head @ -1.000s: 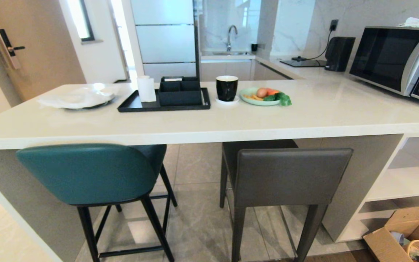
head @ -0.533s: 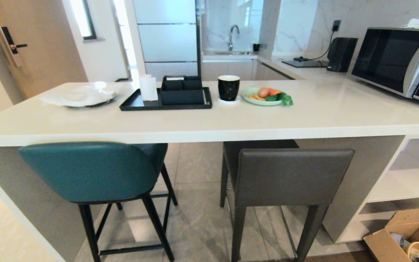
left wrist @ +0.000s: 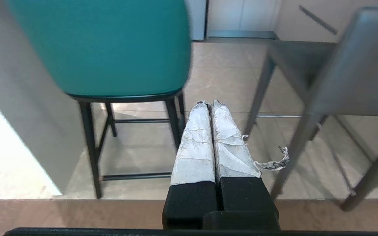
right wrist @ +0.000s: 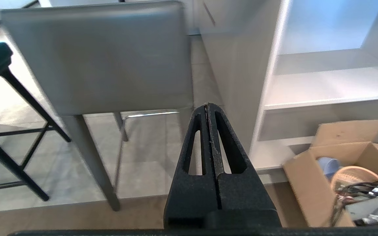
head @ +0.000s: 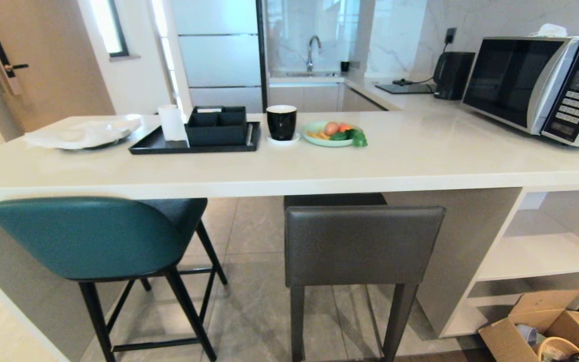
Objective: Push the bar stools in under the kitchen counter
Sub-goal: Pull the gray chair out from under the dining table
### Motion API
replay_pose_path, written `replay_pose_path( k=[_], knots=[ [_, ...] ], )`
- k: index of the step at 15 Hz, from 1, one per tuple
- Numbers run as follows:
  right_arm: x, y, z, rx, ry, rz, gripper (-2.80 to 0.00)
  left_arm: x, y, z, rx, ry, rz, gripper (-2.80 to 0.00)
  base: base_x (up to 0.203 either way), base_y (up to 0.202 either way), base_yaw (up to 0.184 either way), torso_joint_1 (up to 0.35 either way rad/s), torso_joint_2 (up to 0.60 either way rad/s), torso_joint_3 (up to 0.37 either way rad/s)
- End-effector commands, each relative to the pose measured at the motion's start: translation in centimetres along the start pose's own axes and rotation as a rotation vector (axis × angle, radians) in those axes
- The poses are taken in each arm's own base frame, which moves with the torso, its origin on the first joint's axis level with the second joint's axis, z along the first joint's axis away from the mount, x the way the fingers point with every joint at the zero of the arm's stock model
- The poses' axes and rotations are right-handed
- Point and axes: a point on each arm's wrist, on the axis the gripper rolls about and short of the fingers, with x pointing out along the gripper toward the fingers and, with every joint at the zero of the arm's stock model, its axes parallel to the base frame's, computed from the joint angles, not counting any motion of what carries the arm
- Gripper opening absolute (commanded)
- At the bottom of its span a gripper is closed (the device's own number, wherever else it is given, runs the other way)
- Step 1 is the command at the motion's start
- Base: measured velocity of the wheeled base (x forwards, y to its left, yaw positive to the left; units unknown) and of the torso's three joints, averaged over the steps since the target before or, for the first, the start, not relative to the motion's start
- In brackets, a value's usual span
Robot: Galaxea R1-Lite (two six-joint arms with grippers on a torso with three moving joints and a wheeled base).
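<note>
Under the bench you had both stools parked: the teal stool and grey stool, backs just proud of its edge. Your left hand and right hand hung clenched and empty, free for pushing.

Open floor gap between the teal stool and grey stool; the shelves and cardboard box crowd the right side.
</note>
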Motion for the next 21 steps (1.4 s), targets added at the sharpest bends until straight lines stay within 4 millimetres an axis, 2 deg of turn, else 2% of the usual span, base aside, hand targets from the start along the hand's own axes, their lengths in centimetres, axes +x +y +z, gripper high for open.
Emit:
replay_pose_path(
  k=[1,10,18,21],
  knots=[
    [0.02,0.00,-0.04,0.000,0.003,0.001,-2.80,0.02,0.00,-0.03,-0.001,0.002,0.000,-2.80,0.000,-0.197,0.005,0.002,0.00,0.001],
    [0.02,0.00,-0.04,0.000,0.003,0.001,-2.80,0.02,0.00,-0.03,0.000,0.002,0.000,-2.80,0.000,-0.179,0.001,0.002,0.00,0.001],
    [0.02,0.00,-0.04,0.000,0.003,0.001,-2.80,0.02,0.00,-0.03,-0.001,0.002,0.000,-2.80,0.000,0.000,0.000,-0.004,0.01,0.007],
    [0.02,0.00,-0.04,0.000,0.003,0.001,-2.80,0.02,0.00,-0.03,-0.001,0.002,0.000,-2.80,0.000,0.000,0.000,-0.145,0.34,0.204]
  ],
)
